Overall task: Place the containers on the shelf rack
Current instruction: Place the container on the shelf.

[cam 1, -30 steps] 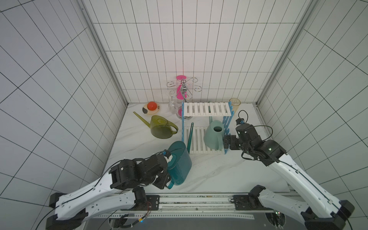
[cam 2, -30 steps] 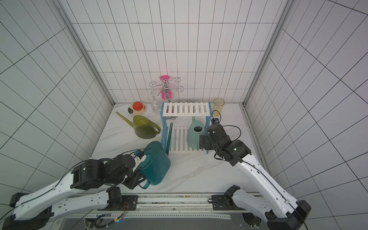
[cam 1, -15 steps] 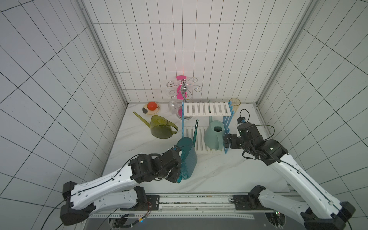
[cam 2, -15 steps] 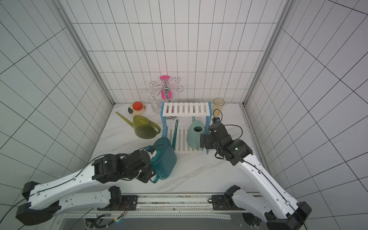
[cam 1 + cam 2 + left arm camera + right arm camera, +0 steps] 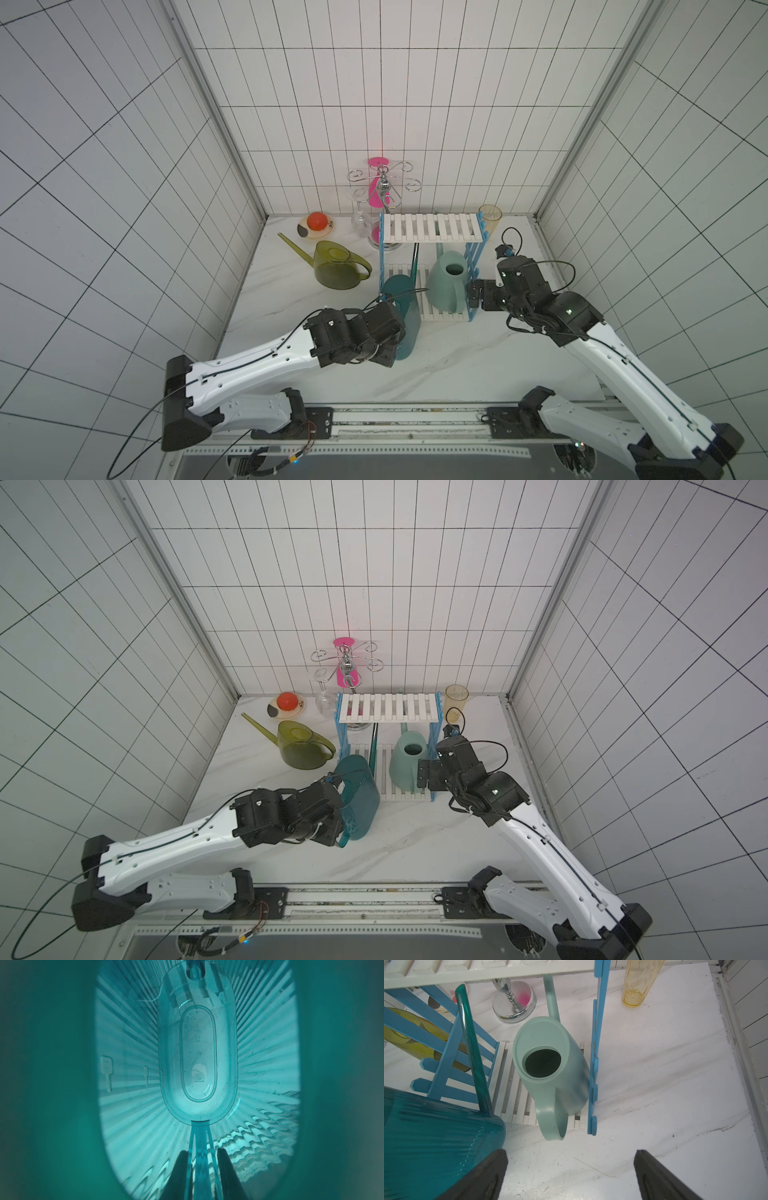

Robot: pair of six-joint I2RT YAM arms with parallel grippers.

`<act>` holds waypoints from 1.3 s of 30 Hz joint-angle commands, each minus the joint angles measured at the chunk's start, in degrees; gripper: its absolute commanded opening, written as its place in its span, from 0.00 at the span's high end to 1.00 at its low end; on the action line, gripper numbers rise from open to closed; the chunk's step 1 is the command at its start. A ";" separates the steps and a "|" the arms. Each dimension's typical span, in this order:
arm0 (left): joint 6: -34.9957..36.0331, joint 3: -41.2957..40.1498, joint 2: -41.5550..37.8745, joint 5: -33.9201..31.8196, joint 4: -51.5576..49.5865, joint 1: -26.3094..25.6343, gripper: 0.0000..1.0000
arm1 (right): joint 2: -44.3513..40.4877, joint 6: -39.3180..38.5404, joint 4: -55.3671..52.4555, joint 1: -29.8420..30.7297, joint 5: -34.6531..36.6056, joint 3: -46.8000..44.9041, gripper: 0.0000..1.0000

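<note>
White tiled walls (image 5: 395, 104) close in on three sides of a white, grey-veined marble table (image 5: 457, 365). Well beyond the left gripper (image 5: 202, 1167) and off to its left, the translucent olive-yellow watering can (image 5: 334, 270) stands on the table outside the shelf rack (image 5: 432, 227), its long spout aimed away. The left gripper is clenched on the handle of the dark teal watering can (image 5: 405, 307), a ribbed see-through body held tilted at the rack's front left corner, with its thin spout (image 5: 414, 262) reaching up under the white slatted top shelf. Whether its base touches the lower shelf cannot be told. Just ahead of the right gripper (image 5: 570, 1159), the pale mint green watering can (image 5: 446, 286), opaque and smooth, stands upright on the lower shelf against the light blue right side frame, handle towards the gripper. That gripper hangs with jaws spread wide, holding nothing.
</note>
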 commanded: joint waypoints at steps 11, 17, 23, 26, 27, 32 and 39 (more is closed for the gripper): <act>-4.05 4.37 3.83 -10.78 4.98 -0.15 1.00 | -0.58 -0.99 1.44 -0.70 -0.47 1.23 0.01; -4.66 4.62 5.38 -14.22 5.77 -0.20 1.00 | -0.84 -1.22 2.08 -0.97 -0.84 0.94 0.01; -4.10 4.98 6.48 -16.54 6.86 -0.03 1.00 | -1.34 -1.29 2.09 -1.24 -0.76 0.54 0.01; -3.91 4.70 6.83 -17.19 7.38 0.27 1.00 | -1.23 -1.27 2.09 -1.39 -0.85 0.50 0.01; -3.90 4.63 6.92 -17.14 7.47 0.56 1.00 | -1.21 -1.26 2.09 -1.43 -0.85 0.53 0.01; -2.89 3.91 6.73 -17.07 8.08 1.96 1.00 | -1.51 -1.27 2.61 -1.47 -0.86 -0.10 0.01; -1.66 2.97 7.08 -18.85 10.86 2.25 1.00 | -1.24 -0.93 3.14 -1.69 -1.29 -0.98 0.01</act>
